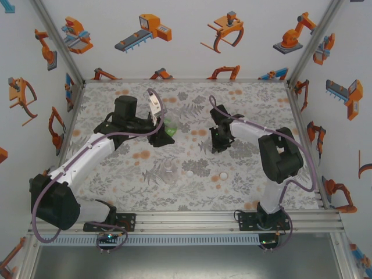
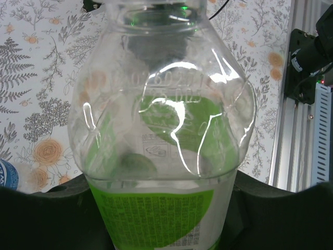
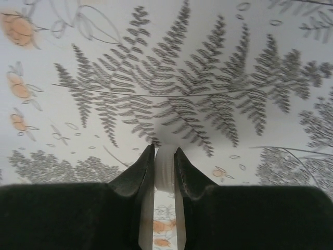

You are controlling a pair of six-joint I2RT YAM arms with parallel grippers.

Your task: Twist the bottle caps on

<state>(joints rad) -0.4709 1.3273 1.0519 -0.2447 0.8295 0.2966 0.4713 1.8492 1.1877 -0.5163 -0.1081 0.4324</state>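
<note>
My left gripper is shut on the green-labelled bottle, its black fingers pressing both sides of the body. The bottle's mouth points away and carries no cap. From above, this bottle is at the table's middle, at my left gripper. My right gripper is shut on a white bottle cap, held on edge between the fingertips just above the patterned surface. In the top view my right gripper is to the right of the green bottle. A plain clear bottle stands nearer the front.
Two loose white caps lie on the patterned table to the right of the clear bottle. A bit of blue label shows at the left edge of the left wrist view. Aluminium rails border the table's near edge.
</note>
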